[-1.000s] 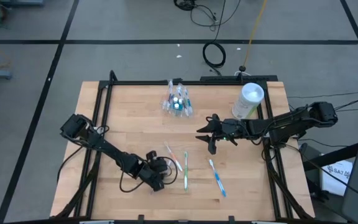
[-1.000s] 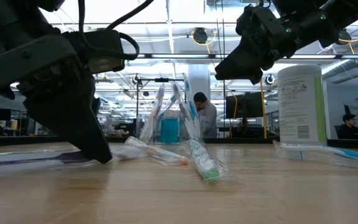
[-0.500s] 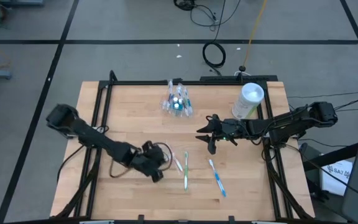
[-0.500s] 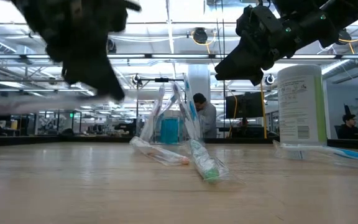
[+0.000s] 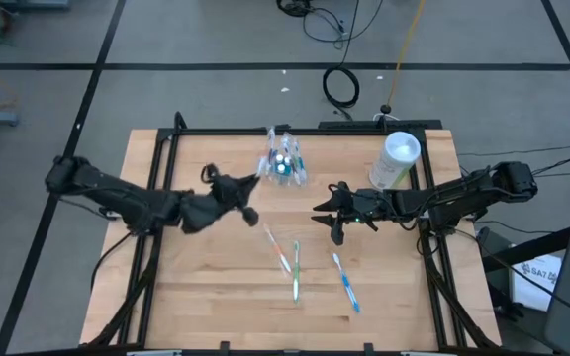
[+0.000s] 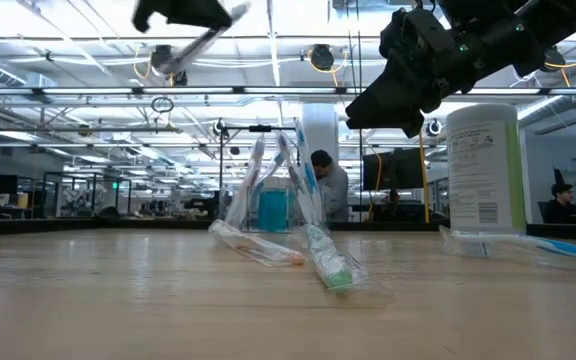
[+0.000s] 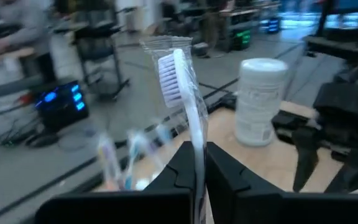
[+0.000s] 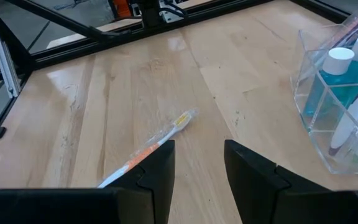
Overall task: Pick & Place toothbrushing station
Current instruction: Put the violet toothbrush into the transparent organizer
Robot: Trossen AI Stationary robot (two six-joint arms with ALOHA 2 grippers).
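Observation:
My left gripper (image 5: 245, 188) hangs high over the table's middle left, shut on a white toothbrush (image 7: 185, 93) in a clear wrapper. Its bristle head points toward the clear organizer (image 5: 283, 163) at the far middle, which holds a teal bottle. In the low view this gripper (image 6: 183, 12) is near the top of the picture, with the toothbrush (image 6: 206, 42) slanting below it. My right gripper (image 5: 327, 220) hovers open over the table's middle right, with nothing between its fingers. Three more wrapped toothbrushes lie flat on the wood: an orange one (image 5: 277, 249), a green one (image 5: 296, 269) and a blue one (image 5: 345, 281). My left gripper pinches the toothbrush's handle (image 7: 198, 158) between its two fingers. The bristle head (image 7: 169, 74) sticks out well past the fingertips. The fingers lie roughly level, coming from the table's left. The toothbrush is lifted clear of the table, still in its wrapper.
A white wipes canister (image 5: 396, 160) stands at the far right, close behind my right arm. A black frame (image 5: 166, 148) runs along the table's edges. The orange toothbrush (image 8: 148, 146) lies just ahead of my right gripper (image 8: 197, 165). People sit at desks in the room beyond.
My left gripper has taken the wrapped toothbrush off the wood near the table's near edge. It has risen high with it and swung toward the far edge and the organizer. The toothbrush, flat on the table before, now hangs in the air. My right arm has kept still.

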